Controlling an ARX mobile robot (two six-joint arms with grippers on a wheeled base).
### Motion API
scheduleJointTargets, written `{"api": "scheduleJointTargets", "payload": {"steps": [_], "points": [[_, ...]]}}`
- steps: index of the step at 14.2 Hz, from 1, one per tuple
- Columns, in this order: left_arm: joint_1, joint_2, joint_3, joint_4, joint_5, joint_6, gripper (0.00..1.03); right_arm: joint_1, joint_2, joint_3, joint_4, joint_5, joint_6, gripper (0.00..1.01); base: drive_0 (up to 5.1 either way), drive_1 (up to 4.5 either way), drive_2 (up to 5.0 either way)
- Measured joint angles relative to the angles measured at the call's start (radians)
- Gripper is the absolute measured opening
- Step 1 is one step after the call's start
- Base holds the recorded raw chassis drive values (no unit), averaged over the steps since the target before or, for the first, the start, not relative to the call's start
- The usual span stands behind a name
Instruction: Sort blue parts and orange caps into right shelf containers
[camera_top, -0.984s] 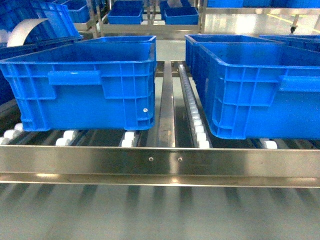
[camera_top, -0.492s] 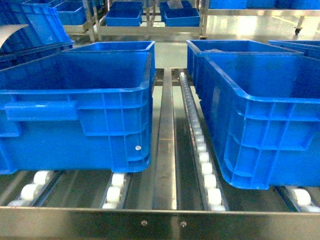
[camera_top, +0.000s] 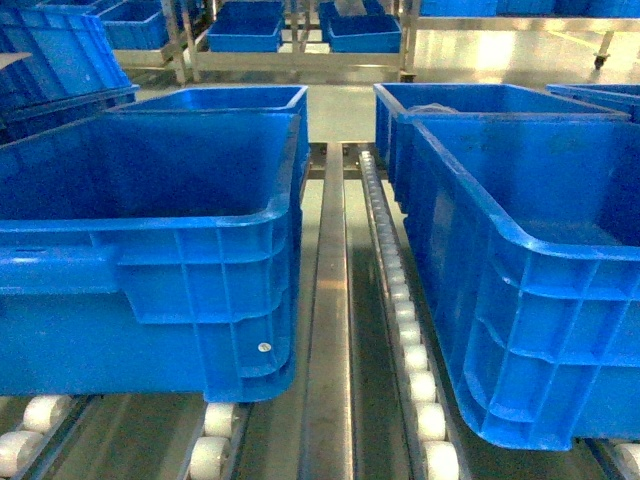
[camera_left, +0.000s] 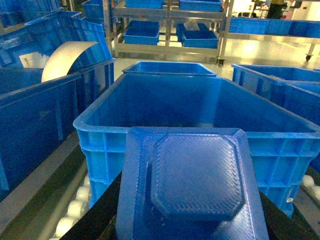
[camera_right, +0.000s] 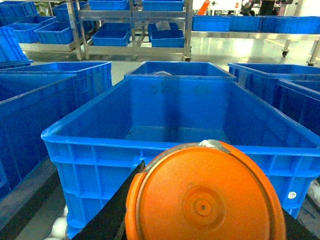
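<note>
Two right shelf containers, big blue crates, stand side by side on the roller shelf in the head view: a left crate (camera_top: 200, 260) and a right crate (camera_top: 530, 290). Neither gripper shows there. In the left wrist view my left gripper (camera_left: 190, 227) is shut on a blue part (camera_left: 192, 185), a flat textured piece with a raised octagon, held just short of an empty crate's front rim (camera_left: 100, 125). The right wrist view shows my right gripper (camera_right: 202, 225) shut on a round orange cap (camera_right: 205, 200), close before another empty crate's rim (camera_right: 90, 137). The held pieces hide most of both grippers' fingers.
White rollers (camera_top: 405, 310) and a steel centre rail (camera_top: 328, 300) run between the two crates. More blue crates (camera_top: 230, 98) sit behind them, and steel racks (camera_top: 290, 40) stand across the aisle. A curved white sheet (camera_left: 65, 57) lies in a bin at the far left.
The head view has closed in on the shelf. The crates have grown larger and the steel front rail has dropped out of the bottom of the frame.
</note>
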Motion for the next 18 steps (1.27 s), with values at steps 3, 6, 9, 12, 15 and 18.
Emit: {"api": "scheduleJointTargets", "payload": {"steps": [3, 6, 9, 12, 15, 18], "points": [[0.0, 0.0, 0.0, 0.0, 0.0, 0.0, 0.41, 0.0, 0.0, 0.0, 0.0, 0.0, 0.0, 0.43, 0.0, 0.0, 0.0], [0.0, 0.0, 0.0, 0.0, 0.0, 0.0, 0.41, 0.0, 0.0, 0.0, 0.0, 0.0, 0.0, 0.43, 0.0, 0.0, 0.0], [0.0, 0.0, 0.0, 0.0, 0.0, 0.0, 0.41, 0.0, 0.0, 0.0, 0.0, 0.0, 0.0, 0.43, 0.0, 0.0, 0.0], [0.0, 0.0, 0.0, 0.0, 0.0, 0.0, 0.41, 0.0, 0.0, 0.0, 0.0, 0.0, 0.0, 0.43, 0.0, 0.0, 0.0], [0.0, 0.0, 0.0, 0.0, 0.0, 0.0, 0.41, 0.0, 0.0, 0.0, 0.0, 0.0, 0.0, 0.43, 0.0, 0.0, 0.0], [0.0, 0.0, 0.0, 0.0, 0.0, 0.0, 0.41, 0.0, 0.0, 0.0, 0.0, 0.0, 0.0, 0.43, 0.0, 0.0, 0.0]]}}
